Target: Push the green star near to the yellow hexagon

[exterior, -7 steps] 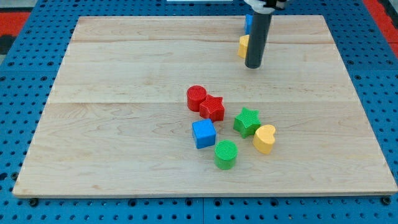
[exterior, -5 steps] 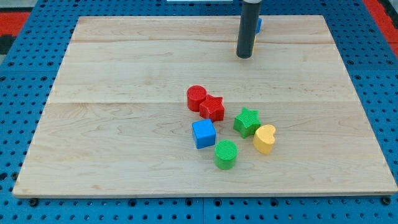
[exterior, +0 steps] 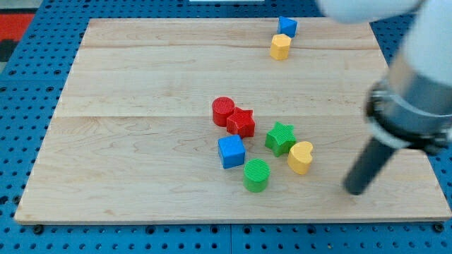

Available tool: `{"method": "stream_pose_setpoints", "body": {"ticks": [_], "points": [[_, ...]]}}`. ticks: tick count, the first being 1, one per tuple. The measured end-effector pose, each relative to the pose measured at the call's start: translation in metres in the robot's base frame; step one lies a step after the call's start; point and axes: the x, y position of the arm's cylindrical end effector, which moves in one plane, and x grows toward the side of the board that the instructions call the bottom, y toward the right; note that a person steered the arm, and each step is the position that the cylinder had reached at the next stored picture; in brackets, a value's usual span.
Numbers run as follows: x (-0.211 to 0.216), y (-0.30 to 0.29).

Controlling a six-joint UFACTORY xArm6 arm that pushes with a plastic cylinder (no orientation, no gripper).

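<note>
The green star [exterior: 280,137] lies right of the board's middle, touching the yellow heart [exterior: 300,157] at its lower right. The yellow hexagon [exterior: 280,46] sits near the view's top, just below a blue block [exterior: 287,27]. My tip [exterior: 354,190] is low on the right of the board, about a hand's width right of and below the green star, touching no block. The rod above it is blurred.
A red cylinder [exterior: 223,110] and red star [exterior: 241,123] sit left of the green star. A blue cube [exterior: 231,152] and green cylinder [exterior: 256,175] lie below them. The wooden board [exterior: 141,141] rests on a blue pegboard.
My tip has swept from beside the yellow hexagon at the view's top down to the lower right of the board. The blocks have not moved.
</note>
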Motion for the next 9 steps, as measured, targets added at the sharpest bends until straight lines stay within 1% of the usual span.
{"method": "stream_pose_setpoints", "body": {"ticks": [1, 2, 3, 4, 5, 6, 7, 8, 9], "points": [[-0.045, -0.073], [-0.095, -0.109], [-0.124, -0.109], [-0.127, -0.079], [-0.114, -0.057], [-0.123, -0.051], [-0.162, -0.071], [-0.171, -0.049], [-0.153, -0.017]]}}
